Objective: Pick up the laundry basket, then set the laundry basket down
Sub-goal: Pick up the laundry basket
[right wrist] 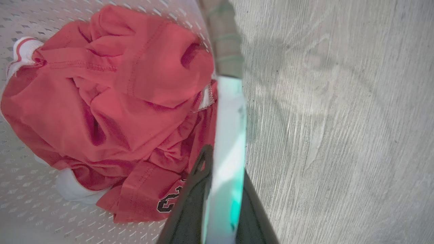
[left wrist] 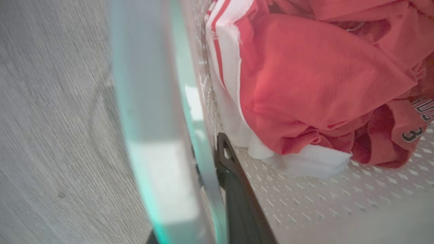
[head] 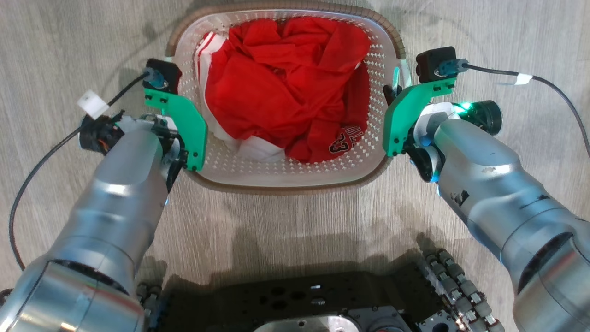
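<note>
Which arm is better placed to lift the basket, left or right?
Neither alone, probably: the left end effector grips the left handle of the laundry basket, the right end effector the right handle; both should lift together.

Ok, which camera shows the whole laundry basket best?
The head view: the laundry basket sits whole in frame, brown rim all round, red clothes inside. The left wrist view gives a blurred side handle and some perforated wall; the right wrist view likewise, its handle between two dark fingers.
</note>
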Motion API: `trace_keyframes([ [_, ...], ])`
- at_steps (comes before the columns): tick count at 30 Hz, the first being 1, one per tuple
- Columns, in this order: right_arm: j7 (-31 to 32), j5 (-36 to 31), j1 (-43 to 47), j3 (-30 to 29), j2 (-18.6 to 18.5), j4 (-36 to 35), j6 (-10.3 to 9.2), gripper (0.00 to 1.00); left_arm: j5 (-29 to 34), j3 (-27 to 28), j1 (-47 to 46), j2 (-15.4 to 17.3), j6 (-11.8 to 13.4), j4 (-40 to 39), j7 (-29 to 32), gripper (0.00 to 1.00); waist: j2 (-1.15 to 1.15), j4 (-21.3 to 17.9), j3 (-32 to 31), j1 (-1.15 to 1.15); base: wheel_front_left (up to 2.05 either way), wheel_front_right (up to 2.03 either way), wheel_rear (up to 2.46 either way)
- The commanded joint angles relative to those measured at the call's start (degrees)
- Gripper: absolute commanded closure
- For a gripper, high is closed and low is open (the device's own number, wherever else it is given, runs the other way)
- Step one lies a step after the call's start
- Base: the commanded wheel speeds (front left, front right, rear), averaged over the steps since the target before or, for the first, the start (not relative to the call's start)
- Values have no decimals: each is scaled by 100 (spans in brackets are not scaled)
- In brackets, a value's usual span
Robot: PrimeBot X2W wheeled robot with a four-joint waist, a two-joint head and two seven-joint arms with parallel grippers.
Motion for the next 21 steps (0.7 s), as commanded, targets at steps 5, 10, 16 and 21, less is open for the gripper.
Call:
trace_keyframes([
  [5,131,89,253,196,12,-67,40,100,-36,-132,262,49,-124,-10,232,100,0,10,-138,0,0,0,0],
  [10,350,169,287,355,-78,-156,40,100,-108,-231,377,44,-197,-10,368,100,0,29,-367,0,0,0,0],
  [16,571,279,397,564,-195,-274,40,100,-287,-405,567,43,-263,-45,567,100,0,61,-806,0,0,0,0],
  [21,771,409,550,683,-269,-348,40,100,-430,-549,712,42,-284,-110,770,100,0,100,-1218,0,0,0,0],
])
